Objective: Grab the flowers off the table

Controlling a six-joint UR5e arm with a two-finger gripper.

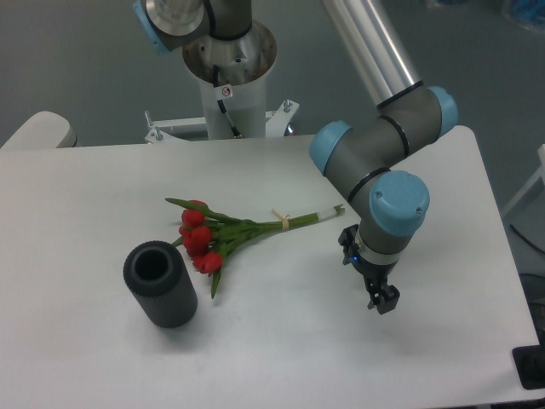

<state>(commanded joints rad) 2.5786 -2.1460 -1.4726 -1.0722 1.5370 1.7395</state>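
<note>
Camera view — item: flowers [223, 232] lying flat on the table [281, 341], up and to the left of the pincer [384, 303], not touching. Long axis: stem tips nearest the pincer, blooms farthest. Pincer hangs low, points down — jaws open.

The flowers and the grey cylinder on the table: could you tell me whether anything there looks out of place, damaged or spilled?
Nothing stands out. The flowers lie flat on the table, stems tied by a pale band, blooms intact. The dark ribbed cylinder stands upright beside the blooms. The gripper is right of the stem ends, holding nothing.
</note>
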